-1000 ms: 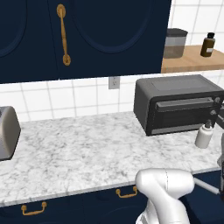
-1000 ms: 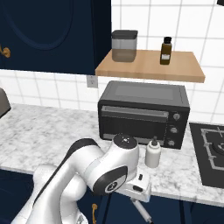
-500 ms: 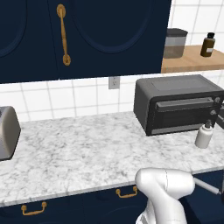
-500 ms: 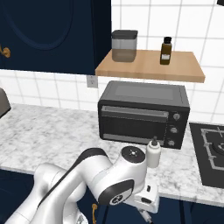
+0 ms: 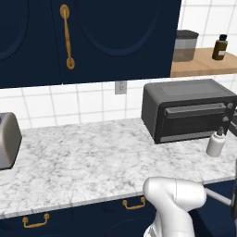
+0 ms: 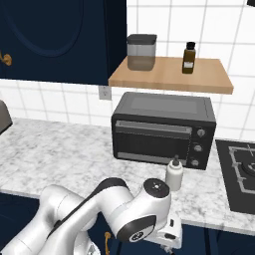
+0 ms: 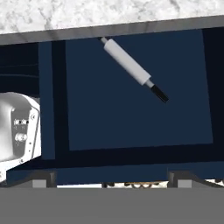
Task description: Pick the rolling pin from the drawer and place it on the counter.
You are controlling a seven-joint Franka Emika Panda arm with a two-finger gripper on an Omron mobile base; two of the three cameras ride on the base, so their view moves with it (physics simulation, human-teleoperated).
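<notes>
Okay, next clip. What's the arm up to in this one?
The arm is bent down below the counter edge, its hand looking into an open dark blue drawer. The rolling pin lies diagonally on the drawer floor, one end under the counter's lip, not yet gripped. The gripper's fingers sit at the bottom of the hand view, wide open and empty. On the counter stand a toaster oven and a soap bottle.

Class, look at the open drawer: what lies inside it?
Only the rolling pin, lying diagonally on the dark floor of the drawer. Its upper end slips under the counter edge, hidden.
</notes>
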